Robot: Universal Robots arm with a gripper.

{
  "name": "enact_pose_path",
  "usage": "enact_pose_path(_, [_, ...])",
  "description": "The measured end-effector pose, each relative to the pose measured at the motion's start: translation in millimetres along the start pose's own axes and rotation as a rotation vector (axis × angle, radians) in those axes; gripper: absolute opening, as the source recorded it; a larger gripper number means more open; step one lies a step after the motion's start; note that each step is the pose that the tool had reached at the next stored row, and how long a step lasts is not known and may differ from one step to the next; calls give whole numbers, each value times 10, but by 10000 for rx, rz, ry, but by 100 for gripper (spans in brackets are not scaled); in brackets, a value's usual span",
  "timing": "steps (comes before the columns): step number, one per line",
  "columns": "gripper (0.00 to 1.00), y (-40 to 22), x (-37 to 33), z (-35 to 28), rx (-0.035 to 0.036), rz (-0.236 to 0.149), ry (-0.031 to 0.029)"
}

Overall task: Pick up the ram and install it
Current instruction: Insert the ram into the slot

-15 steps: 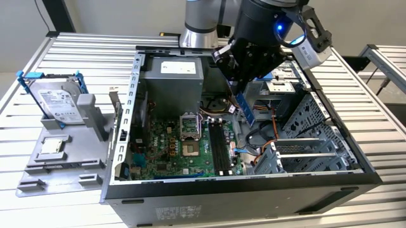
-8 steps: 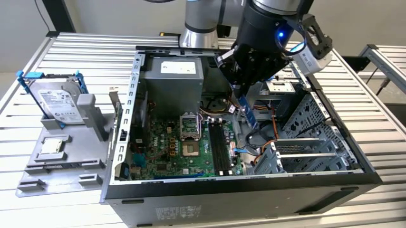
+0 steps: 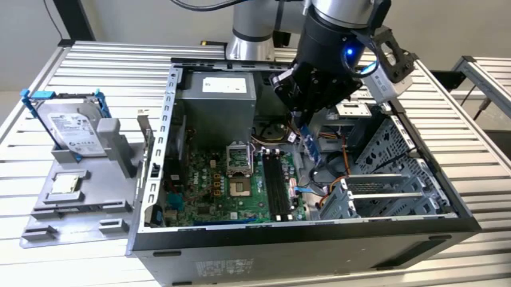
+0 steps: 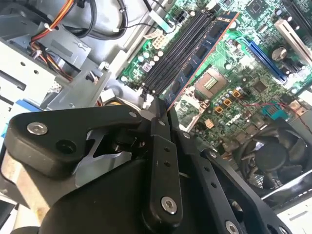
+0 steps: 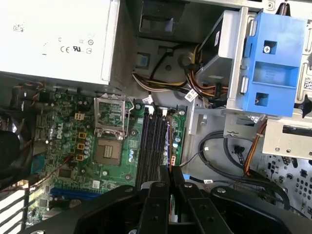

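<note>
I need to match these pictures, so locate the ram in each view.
Exterior view: ram hangs from the tool, inside the computer case.
Second wrist view: ram stretches from the tool alongside the memory slots.
First wrist view: ram edge-on, next to those slots.
Shared landmark: the black memory slots.

Silver-and-black arm (image 3: pixel 335 30) with a blue light (image 3: pixel 349 54); matte black gripper (image 3: pixel 301 121) dotted with silver screws (image 4: pixel 169 205).

room open above the memory slots (image 5: pixel 151 141) — drive cage (image 5: pixel 235 53) and cables (image 5: pixel 161 85) crowd close by.
</note>
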State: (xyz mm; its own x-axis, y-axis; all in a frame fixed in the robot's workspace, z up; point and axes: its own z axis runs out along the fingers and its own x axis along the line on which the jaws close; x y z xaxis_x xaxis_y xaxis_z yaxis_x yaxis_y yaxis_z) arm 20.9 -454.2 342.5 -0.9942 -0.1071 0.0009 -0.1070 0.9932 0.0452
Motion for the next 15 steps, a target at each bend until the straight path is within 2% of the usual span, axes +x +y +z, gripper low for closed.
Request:
enact_pose_path(5, [0,-1,0,14,-3,8,-3])
enact_pose_path(11, [0,-4,0,81,8,61,-4])
enact_pose_path(15, [0,-7,0,148,8,99,-21])
